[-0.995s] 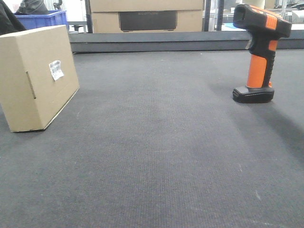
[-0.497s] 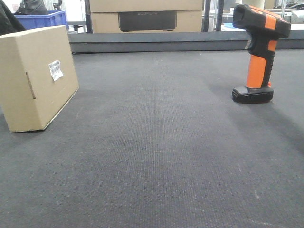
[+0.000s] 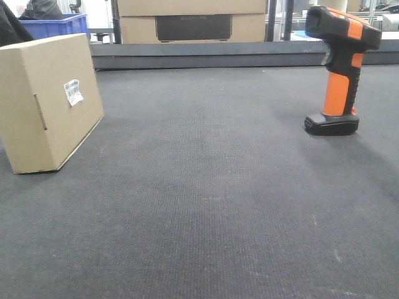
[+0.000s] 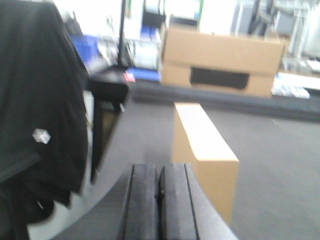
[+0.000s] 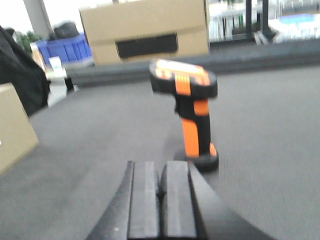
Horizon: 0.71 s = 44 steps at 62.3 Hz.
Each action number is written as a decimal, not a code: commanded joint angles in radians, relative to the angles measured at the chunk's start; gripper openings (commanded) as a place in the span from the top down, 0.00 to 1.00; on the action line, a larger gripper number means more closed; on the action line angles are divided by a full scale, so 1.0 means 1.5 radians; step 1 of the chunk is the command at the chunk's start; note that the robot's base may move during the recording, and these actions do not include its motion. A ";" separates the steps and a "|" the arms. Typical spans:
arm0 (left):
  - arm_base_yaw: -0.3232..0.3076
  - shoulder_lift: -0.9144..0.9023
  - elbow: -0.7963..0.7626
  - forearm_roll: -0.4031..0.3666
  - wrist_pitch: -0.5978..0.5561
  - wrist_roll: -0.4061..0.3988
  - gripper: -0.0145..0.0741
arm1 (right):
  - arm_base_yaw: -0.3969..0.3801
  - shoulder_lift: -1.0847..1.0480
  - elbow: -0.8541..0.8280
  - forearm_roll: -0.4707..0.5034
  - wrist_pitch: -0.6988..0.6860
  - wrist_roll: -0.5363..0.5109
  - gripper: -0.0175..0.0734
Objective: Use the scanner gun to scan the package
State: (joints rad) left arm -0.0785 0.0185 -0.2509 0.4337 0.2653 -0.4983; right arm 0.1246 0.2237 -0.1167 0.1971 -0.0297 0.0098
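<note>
Almost nothing has shifted on the dark mat [image 3: 206, 205] over the past second; the front view's framing sits a touch differently, while both task items rest where they were. The package [image 3: 50, 99] stands on edge at the mat's left side, its small white label [image 3: 73, 91] turned toward the open centre, a placement that likely keeps the barcode reachable for a scan. Well apart from it, at the right, the scanner gun [image 3: 340, 68] stands upright on its flat black base, orange handle clear of everything, probably so a gripper can close around it. The left gripper [image 4: 159, 200] is held level on the near side of the package, pointed along its narrow top edge, its 2 pads pressed together on nothing. The right gripper [image 5: 161, 197] is levelled at the scanner gun from just short of it, pads likewise together and empty, though blur in both wrist views makes any thin gap hard to rule out. A larger cardboard box [image 3: 192, 20] with a dark panel sits beyond the mat, and neither arm appears in the front view.
</note>
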 commanded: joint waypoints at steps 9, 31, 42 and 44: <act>0.002 -0.012 0.002 0.016 0.014 -0.002 0.96 | -0.001 -0.061 -0.035 -0.008 0.020 -0.007 0.99; 0.002 -0.012 0.002 0.016 0.015 -0.002 0.96 | -0.001 -0.066 -0.108 -0.100 0.205 -0.007 0.99; 0.002 -0.012 0.002 0.016 0.015 -0.002 0.96 | -0.001 -0.066 -0.108 -0.098 0.205 -0.007 0.99; 0.002 -0.012 0.002 0.016 0.015 -0.002 0.96 | -0.001 -0.066 -0.108 -0.098 0.205 -0.007 0.99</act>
State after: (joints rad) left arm -0.0785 0.0053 -0.2483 0.4493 0.3013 -0.4983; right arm 0.1246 0.1266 -0.2685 0.0627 0.2849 0.0076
